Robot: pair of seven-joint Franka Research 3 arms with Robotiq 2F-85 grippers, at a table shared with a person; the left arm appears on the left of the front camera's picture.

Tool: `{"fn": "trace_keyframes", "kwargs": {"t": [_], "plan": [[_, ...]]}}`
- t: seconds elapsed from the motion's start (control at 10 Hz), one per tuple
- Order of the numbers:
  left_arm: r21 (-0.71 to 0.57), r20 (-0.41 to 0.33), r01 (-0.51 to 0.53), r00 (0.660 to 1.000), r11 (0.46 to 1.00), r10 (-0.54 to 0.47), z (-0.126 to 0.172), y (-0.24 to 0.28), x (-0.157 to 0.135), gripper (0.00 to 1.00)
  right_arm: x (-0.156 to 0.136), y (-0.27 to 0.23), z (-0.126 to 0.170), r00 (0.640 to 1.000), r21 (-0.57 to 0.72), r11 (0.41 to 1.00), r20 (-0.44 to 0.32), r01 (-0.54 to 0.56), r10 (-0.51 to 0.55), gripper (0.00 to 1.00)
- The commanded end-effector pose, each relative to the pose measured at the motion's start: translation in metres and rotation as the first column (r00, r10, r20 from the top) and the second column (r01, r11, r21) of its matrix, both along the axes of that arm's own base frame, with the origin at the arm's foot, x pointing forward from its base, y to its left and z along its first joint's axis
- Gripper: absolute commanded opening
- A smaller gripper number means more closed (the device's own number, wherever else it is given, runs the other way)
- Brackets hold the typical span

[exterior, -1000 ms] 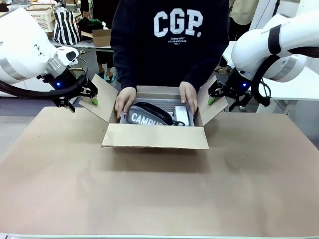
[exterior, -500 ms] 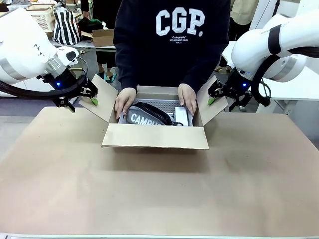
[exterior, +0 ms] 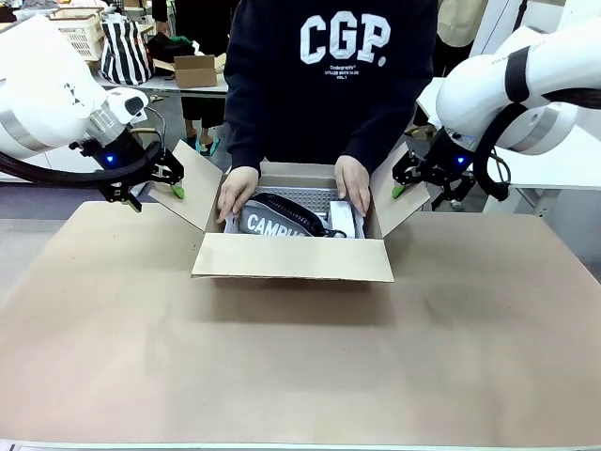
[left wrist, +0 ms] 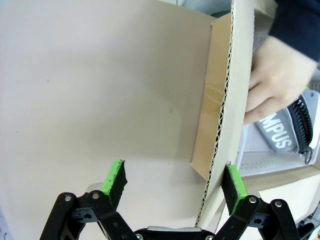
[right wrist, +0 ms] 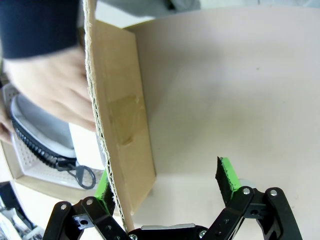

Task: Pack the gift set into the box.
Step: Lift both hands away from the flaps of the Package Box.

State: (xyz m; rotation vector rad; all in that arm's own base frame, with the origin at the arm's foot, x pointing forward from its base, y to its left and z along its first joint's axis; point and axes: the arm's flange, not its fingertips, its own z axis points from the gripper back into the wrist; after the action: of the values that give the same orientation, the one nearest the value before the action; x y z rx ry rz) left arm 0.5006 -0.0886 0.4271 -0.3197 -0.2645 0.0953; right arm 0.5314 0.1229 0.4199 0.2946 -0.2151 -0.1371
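Note:
The box stands open at mid-table with its flaps spread. Inside lies the gift set, a grey pouch printed CAMPUS on a white tray, with both of the person's hands resting on it. My left gripper is open at the left flap; the flap's corrugated edge runs between the fingers of my left gripper, close to the right pad. My right gripper is open at the right flap, whose edge passes by the left pad of my right gripper.
Brown paper covers the table, with wide flat room in front of the box. The person stands close behind the box. Farther back, another table holds a small carton and a striped bag.
The person's body has shifted slightly to the right; the hands stay on the gift set. Neither gripper has moved.

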Motion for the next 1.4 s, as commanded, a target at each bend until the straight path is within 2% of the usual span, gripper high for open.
{"fn": "trace_keyframes", "kwargs": {"t": [0.0, 1.3], "plan": [[0.015, 0.002, -0.014, 1.0, 1.0, 0.014, 0.0009, -0.0005, -0.0002, 1.0, 0.003, 0.0013, -0.0006, 1.0, -0.014, 1.0, -0.013, -0.007, 0.007, 1.0], [0.015, 0.002, -0.014, 1.0, 1.0, 0.014, 0.0009, -0.0005, -0.0002, 1.0, 0.003, 0.0013, -0.0006, 1.0, -0.014, 1.0, -0.013, -0.007, 0.007, 1.0]]}}
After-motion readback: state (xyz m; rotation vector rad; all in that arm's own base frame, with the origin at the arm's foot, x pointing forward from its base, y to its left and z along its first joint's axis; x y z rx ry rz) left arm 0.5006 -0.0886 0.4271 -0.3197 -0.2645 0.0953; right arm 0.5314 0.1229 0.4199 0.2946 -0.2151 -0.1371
